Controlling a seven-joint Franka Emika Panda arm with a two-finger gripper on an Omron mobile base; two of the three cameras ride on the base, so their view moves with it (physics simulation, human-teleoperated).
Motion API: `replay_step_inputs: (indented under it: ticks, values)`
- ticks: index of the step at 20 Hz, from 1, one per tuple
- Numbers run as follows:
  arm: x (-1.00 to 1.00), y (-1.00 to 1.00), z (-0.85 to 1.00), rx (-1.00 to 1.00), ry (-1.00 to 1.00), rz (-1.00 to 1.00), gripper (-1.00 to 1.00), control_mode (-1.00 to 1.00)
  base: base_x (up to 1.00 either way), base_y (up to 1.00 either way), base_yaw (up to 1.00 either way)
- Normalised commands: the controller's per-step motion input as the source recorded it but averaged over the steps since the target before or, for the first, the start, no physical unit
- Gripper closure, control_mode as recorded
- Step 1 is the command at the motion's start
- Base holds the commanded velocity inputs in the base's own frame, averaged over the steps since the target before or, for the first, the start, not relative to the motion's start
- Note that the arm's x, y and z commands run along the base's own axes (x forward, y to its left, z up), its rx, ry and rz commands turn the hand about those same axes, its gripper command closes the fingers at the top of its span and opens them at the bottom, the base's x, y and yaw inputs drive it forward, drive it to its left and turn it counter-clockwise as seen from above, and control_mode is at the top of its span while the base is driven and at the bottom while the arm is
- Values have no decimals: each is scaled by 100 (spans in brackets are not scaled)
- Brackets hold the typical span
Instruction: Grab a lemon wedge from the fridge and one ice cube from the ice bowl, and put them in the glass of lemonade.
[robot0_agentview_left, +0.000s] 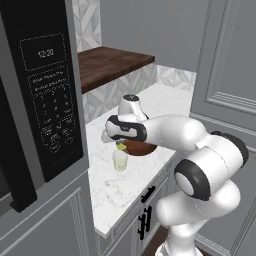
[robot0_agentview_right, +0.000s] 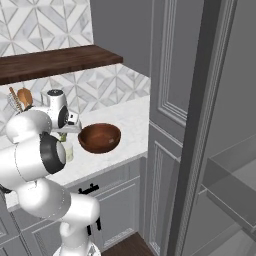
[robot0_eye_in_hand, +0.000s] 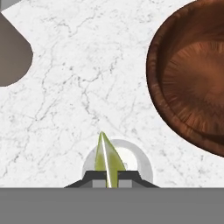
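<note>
In the left base view the arm reached over the marble counter (robot0_agentview_left: 125, 192) with the gripper (robot0_agentview_left: 120, 145) poised just above the glass of lemonade (robot0_agentview_left: 120, 161), a yellow lemon wedge (robot0_agentview_left: 121, 146) at its tips, seemingly so the wedge could fall straight in; the ice bowl (robot0_agentview_left: 140, 148) sat just behind. In the right base view the ice bowl (robot0_agentview_right: 99, 137) stood beside the glass of lemonade (robot0_agentview_right: 67, 151), near for the ice step. In the hand view the fingers (robot0_eye_in_hand: 97, 176) were clamped on the lemon wedge (robot0_eye_in_hand: 107, 159), centred over the glass rim (robot0_eye_in_hand: 140, 162).
</note>
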Motion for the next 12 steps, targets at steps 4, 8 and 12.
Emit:
replay_step_inputs:
  ticks: [4, 8, 12]
  values:
    - [0, 0, 0, 0, 0, 0, -100, -100, 0, 0, 0]
    - [0, 0, 0, 0, 0, 0, -100, -100, 0, 0, 0]
    - [0, 0, 0, 0, 0, 0, -100, -100, 0, 0, 0]
